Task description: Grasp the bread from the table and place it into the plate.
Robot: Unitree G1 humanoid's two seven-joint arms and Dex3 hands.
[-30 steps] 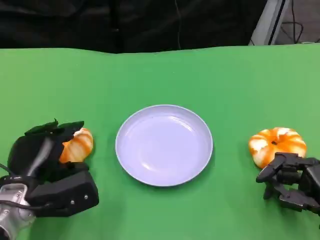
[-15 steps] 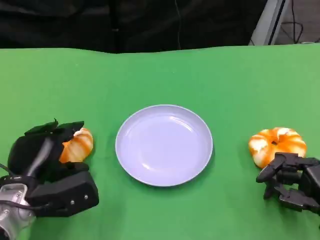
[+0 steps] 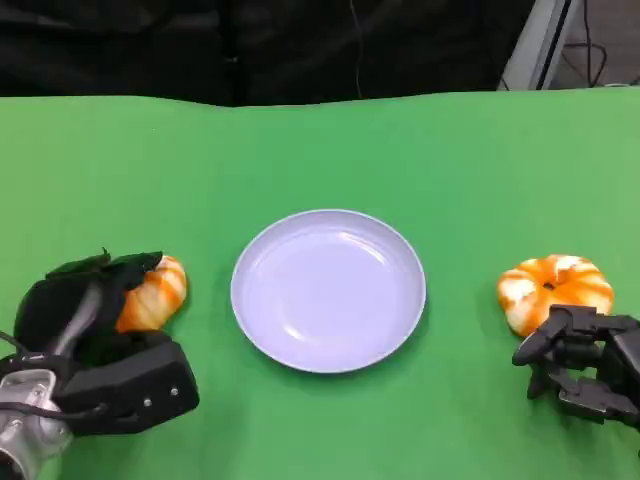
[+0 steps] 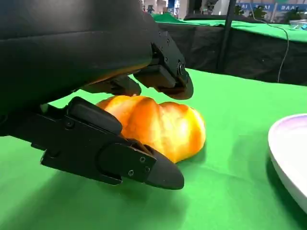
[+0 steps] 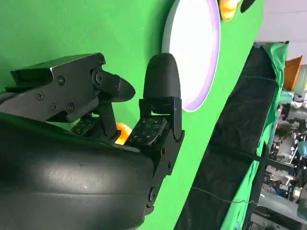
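My left robot hand (image 3: 95,345) is open around the bread (image 3: 150,293) on the green tabletop (image 3: 320,150), fingers over its top and near side, so only the far end of the loaf peeks out past my fingertips toward the plate (image 3: 328,290). My left wrist camera gives what the head camera cannot: the loaf (image 4: 158,127) sits on the cloth, one black finger (image 4: 163,72) arching over it and another (image 4: 110,151) lying low along its near flank, with the plate's pale rim (image 4: 290,153) just beyond. My right robot hand (image 3: 580,365) sits just in front of a second orange bun (image 3: 555,288), fingers curled in; whether they touch it I cannot tell from above. From the right wrist camera my own fingers (image 5: 153,129) block much of the left side, and only a sliver of orange (image 5: 121,132) shows between them, so I cannot tell whether this hand holds anything
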